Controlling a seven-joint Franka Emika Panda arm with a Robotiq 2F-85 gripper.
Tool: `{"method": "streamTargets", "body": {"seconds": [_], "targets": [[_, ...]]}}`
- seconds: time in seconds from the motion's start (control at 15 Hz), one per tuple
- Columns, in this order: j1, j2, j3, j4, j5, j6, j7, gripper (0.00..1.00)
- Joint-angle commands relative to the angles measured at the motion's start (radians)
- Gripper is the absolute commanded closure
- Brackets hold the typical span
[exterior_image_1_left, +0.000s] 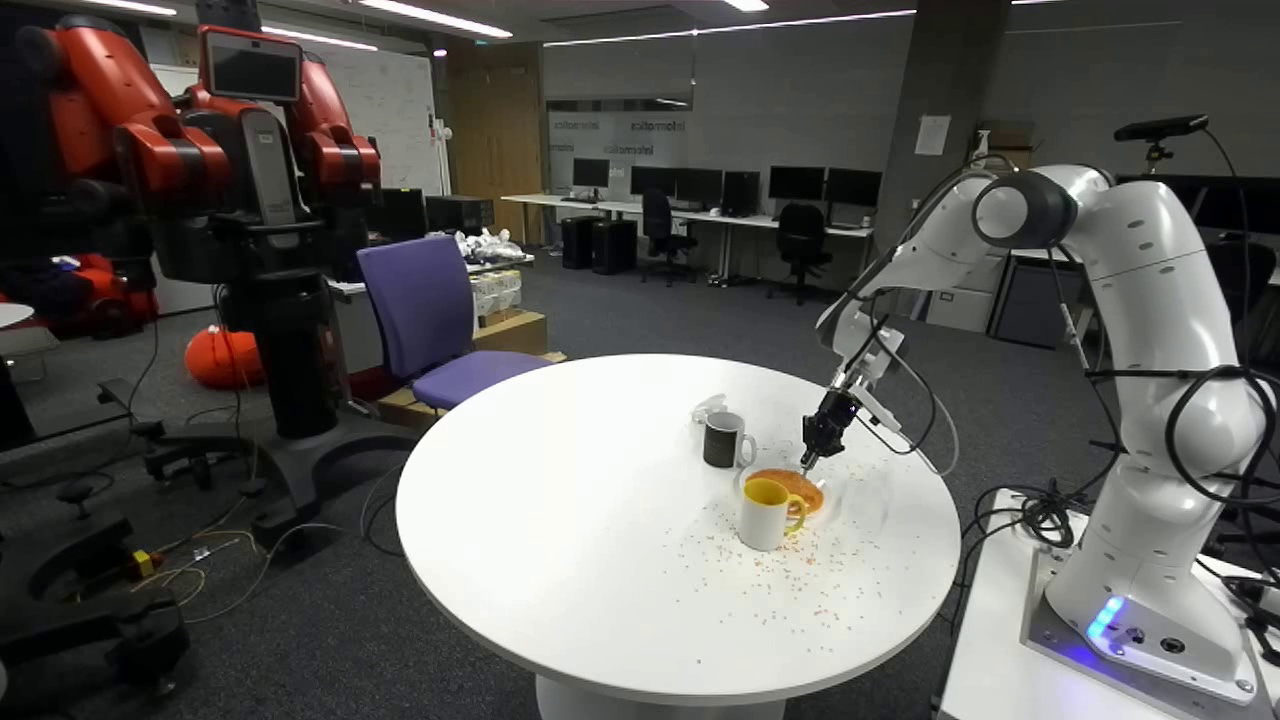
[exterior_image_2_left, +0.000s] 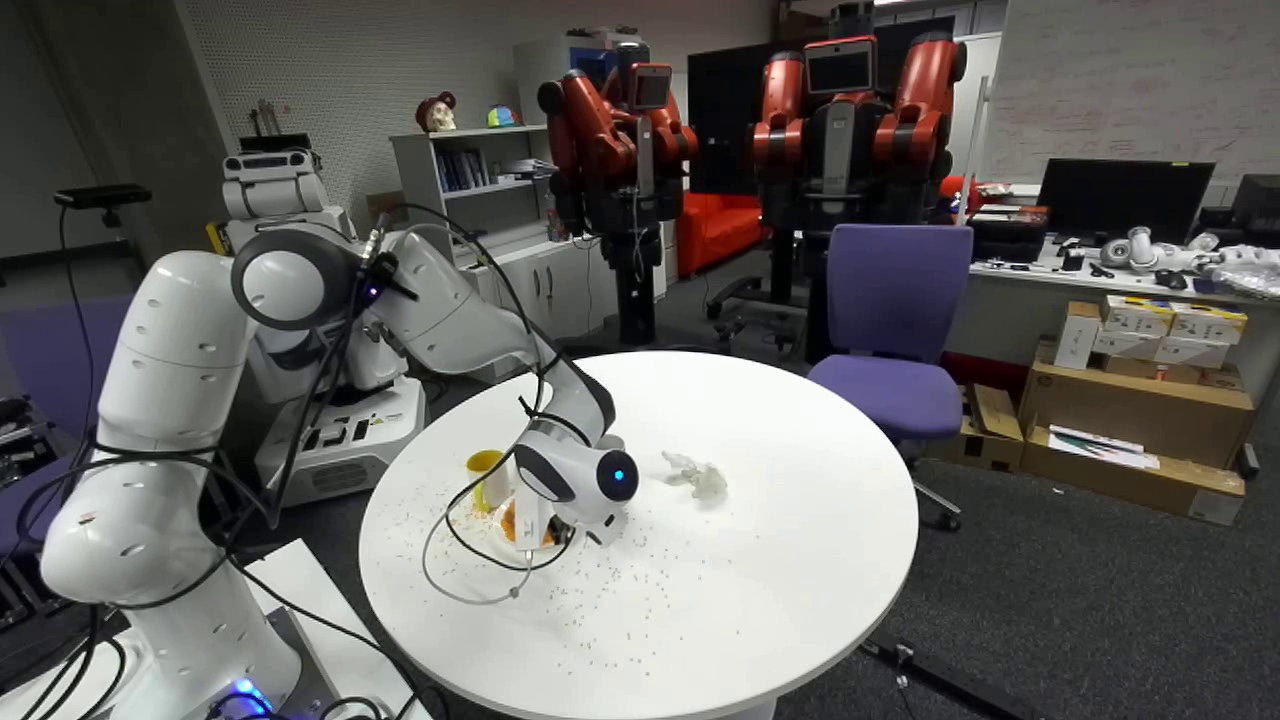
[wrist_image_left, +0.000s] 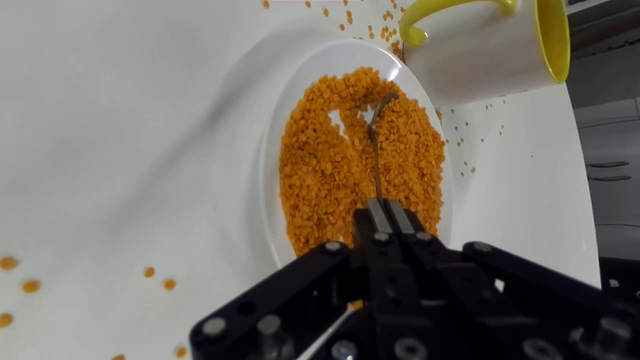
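- In the wrist view, the tool (wrist_image_left: 385, 204) is closed, its tips pressed together around the thin handle of a spoon (wrist_image_left: 375, 150).
- The spoon's bowl lies in orange grains (wrist_image_left: 317, 175) on a white plate (wrist_image_left: 345, 55); just beside it stands a white mug (wrist_image_left: 475, 60) with yellow handle.
- I think this spoon is light, stiff and smooth, so it could twist in the grip; better to hold it on the handle, as here, away from the bowl.
- In an exterior view, the tool slants down to the plate, and a dark mug (exterior_image_1_left: 720, 440) stands near on the worktop (exterior_image_1_left: 560, 500).
- In an exterior view, the arm (exterior_image_2_left: 440, 310) hides most of the tool; crumpled pale plastic (exterior_image_2_left: 700, 478) lies apart from the plate.
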Motion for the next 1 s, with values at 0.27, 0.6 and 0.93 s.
{"method": "streamTargets", "body": {"seconds": [0.27,0.6,0.93], "targets": [[0.016,-0.037,0.022,-0.058,0.040,0.153,-0.116,0.99],[0.021,-0.040,0.026,-0.065,0.079,0.204,-0.183,0.99],[0.034,-0.052,0.028,-0.083,0.114,0.247,-0.275,0.99]]}}
